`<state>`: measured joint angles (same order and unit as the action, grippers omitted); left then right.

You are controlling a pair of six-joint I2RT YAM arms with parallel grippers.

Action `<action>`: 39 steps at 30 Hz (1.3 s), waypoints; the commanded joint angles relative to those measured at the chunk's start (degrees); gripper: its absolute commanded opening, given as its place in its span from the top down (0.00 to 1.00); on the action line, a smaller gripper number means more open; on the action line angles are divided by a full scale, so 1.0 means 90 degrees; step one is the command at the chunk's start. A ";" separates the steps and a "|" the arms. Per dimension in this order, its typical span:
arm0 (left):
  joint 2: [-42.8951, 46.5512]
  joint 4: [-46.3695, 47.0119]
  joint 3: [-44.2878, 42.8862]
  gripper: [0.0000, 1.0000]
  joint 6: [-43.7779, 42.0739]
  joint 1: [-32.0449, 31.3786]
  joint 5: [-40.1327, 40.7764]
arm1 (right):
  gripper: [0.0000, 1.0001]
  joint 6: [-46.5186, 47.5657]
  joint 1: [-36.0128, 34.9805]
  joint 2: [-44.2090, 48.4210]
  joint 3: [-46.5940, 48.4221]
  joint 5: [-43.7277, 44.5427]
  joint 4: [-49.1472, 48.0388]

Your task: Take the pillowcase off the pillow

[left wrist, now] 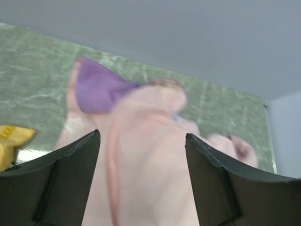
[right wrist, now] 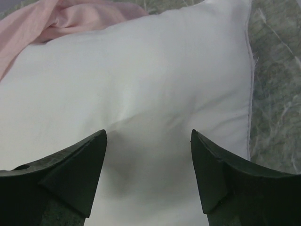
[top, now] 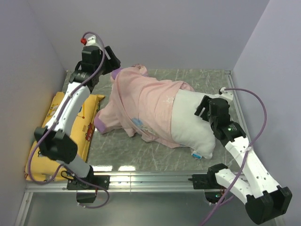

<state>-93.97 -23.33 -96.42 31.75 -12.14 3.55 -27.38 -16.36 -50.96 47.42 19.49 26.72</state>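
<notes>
The pillowcase [top: 146, 101] lies bunched and inside out, pale pink with purple edges, over the left part of the pillow. The white pillow [top: 190, 125] sticks out bare at the right, its small blue-white tag [top: 195, 154] at the near edge. My left gripper [top: 114, 70] is open above the pillowcase's far left corner. In the left wrist view the pink cloth [left wrist: 146, 141] shows between the gripper's [left wrist: 141, 136] spread jaws. My right gripper [top: 203, 109] is open over the bare pillow [right wrist: 155, 80]. Its tips [right wrist: 148, 134] straddle a dimple, with pink cloth [right wrist: 56, 21] beyond.
A yellow vehicle-print cushion [top: 61, 127] lies along the left wall under the left arm, and a corner of it shows in the left wrist view [left wrist: 11, 141]. The green marbled table [top: 207, 77] is walled at the left, back and right. A metal rail [top: 150, 176] runs along the front.
</notes>
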 commanded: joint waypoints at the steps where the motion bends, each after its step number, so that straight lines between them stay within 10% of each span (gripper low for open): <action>1: 0.1180 0.0151 0.0633 0.22 0.0163 -0.0651 0.0649 | 0.20 0.0035 -0.0561 0.0388 0.0425 0.0012 0.0400; 13: 0.4365 0.1478 0.6265 0.19 0.1941 -0.3093 0.1188 | 0.16 -0.1235 -0.3455 0.0643 -0.0209 0.1653 0.1523; 27: 0.3001 0.3784 0.7452 0.26 0.2263 -0.3309 0.1742 | 0.14 -0.1647 -0.4198 -0.0519 -0.0523 0.2375 0.1202; 29: 0.2737 0.3832 0.7325 0.52 0.2254 -0.3299 0.1948 | 0.22 -0.1607 -0.4188 -0.0802 -0.0387 0.2473 0.1172; 32: 0.2493 0.3416 0.6935 0.98 0.2108 -0.3299 0.2368 | 0.74 -0.1509 -0.4198 -0.1076 0.0003 0.2688 0.1366; 35: 0.2687 0.2936 0.6486 1.00 0.1825 -0.3299 0.2788 | 1.00 -0.1295 -0.4198 -0.0901 0.0519 0.2757 0.1630; 39: 0.3574 0.1348 0.5647 1.00 0.1308 -0.3319 0.3354 | 1.00 -0.0787 -0.4198 -0.0501 0.1691 0.2407 0.2332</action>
<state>-68.45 -2.96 -38.46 48.36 -42.11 25.02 -37.91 -54.11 -59.22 53.60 39.90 42.54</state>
